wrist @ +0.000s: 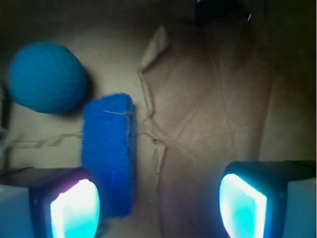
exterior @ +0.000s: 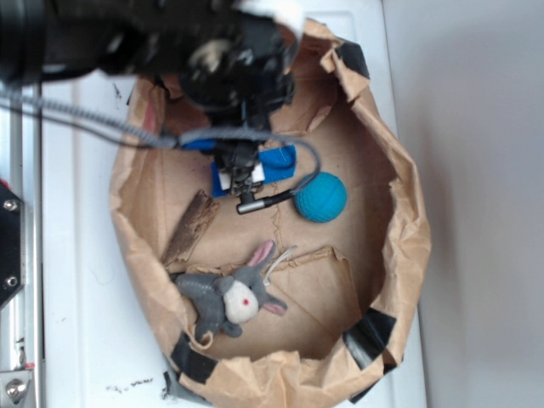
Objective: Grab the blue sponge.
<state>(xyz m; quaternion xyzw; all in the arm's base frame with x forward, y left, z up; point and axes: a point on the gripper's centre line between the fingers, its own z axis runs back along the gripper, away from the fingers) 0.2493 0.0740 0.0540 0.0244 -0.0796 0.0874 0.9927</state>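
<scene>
currently hand (wrist: 158,198) spread wide, empty, above blue sponge (wrist: 110,148) lying by one finger; best shifted sideways to straddle it, clear of teal ball (wrist: 45,77).

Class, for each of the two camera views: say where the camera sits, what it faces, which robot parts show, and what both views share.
Exterior: high above, looking down into the paper bag; the black arm and claw hang over the blue sponge.
Wrist: mounted on the arm, facing the bag floor; only the two open fingertips show.
Shared: the blue sponge and teal ball.
</scene>
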